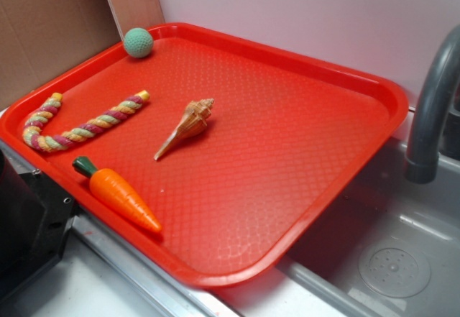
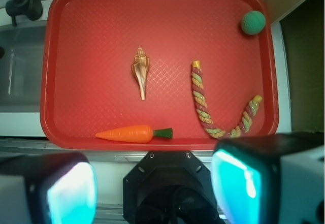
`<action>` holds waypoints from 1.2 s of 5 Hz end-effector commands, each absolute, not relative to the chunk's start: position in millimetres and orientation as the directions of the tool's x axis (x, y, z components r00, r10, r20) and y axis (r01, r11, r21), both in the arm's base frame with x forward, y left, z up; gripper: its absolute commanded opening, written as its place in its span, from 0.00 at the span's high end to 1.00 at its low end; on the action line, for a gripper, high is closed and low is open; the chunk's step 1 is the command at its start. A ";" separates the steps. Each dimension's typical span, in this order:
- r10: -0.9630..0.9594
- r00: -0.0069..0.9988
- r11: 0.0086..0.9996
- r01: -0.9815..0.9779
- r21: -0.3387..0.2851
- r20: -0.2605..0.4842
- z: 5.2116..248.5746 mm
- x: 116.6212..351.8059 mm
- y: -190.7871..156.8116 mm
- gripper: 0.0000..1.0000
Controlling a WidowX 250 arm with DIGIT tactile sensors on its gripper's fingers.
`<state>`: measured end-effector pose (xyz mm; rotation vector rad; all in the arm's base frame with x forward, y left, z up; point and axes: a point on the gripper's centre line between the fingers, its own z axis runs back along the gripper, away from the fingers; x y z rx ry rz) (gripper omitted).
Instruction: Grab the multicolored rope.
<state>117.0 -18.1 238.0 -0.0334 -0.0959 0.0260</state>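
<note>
Nothing grabbed yet: the gripper [image 2: 152, 193] hangs wide and empty, the multicolored rope [image 2: 213, 107] untouched, ahead and slightly right.

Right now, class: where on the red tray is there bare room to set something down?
Most room: the tray's half from the seashell toward the faucet. Crowded: the opposite side, holding the multicolored rope, toy carrot and green ball.
</note>
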 end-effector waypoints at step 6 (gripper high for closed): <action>-0.161 0.987 0.984 0.159 0.080 0.026 63.4 164.2 83.6 0.00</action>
